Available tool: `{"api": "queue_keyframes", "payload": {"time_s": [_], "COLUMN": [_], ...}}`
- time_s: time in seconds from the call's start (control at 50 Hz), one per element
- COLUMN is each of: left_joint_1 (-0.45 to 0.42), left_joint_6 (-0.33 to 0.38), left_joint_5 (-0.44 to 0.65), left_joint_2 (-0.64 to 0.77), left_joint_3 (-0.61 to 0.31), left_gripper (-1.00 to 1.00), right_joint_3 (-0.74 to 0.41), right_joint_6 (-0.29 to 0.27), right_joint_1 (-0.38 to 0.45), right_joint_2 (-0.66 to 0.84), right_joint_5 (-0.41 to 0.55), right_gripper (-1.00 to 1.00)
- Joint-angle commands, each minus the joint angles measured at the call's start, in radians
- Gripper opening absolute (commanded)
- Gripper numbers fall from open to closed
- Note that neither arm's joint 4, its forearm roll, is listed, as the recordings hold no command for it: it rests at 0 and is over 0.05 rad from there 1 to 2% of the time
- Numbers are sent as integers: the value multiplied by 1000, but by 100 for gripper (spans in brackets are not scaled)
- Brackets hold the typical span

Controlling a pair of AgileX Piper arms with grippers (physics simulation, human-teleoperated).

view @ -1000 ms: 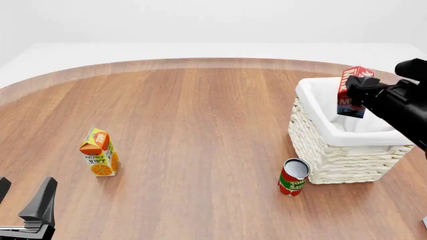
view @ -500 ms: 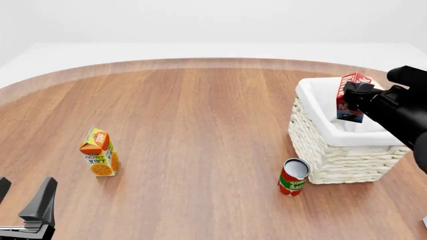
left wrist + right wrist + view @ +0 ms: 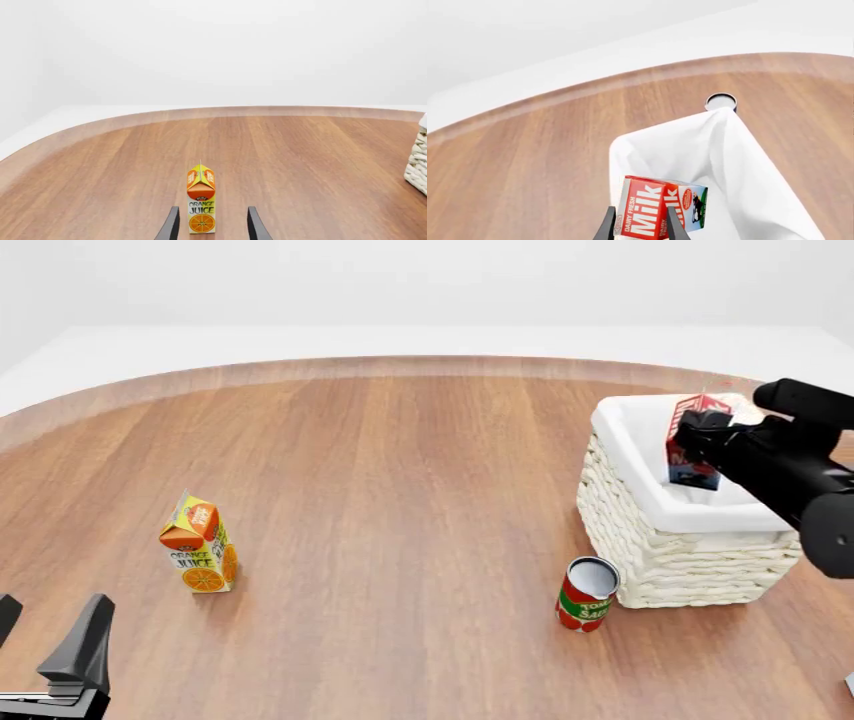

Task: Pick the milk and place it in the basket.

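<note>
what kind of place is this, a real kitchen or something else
Likely a simulated tabletop test scene, not a kitchen: a round wooden table against blank white surroundings, holding only an orange juice carton, a red tomato can and a cream wicker basket.

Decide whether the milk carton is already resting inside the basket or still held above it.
Still held. The right pincer grips the milk, tilted, over the basket opening; its lower end dips near the lining, contact unclear.
</note>
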Motion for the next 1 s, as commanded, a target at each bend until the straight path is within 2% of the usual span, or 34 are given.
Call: {"api": "queue_keyframes", "payload": {"time_s": [0.02,1.0], "left_joint_1": [0,0], "left_joint_6": [0,0], "left_joint_5": [0,0], "left_joint_2": [0,0], "left_joint_3": [0,0], "left_gripper": [100,100], "right_joint_3": [-31,-24], "right_joint_6": [14,31], "right_joint_1": [-12,-32], "right_joint_2": [30,154], "right_joint_5": [-21,-97], "right_gripper": [-100,-100]}}
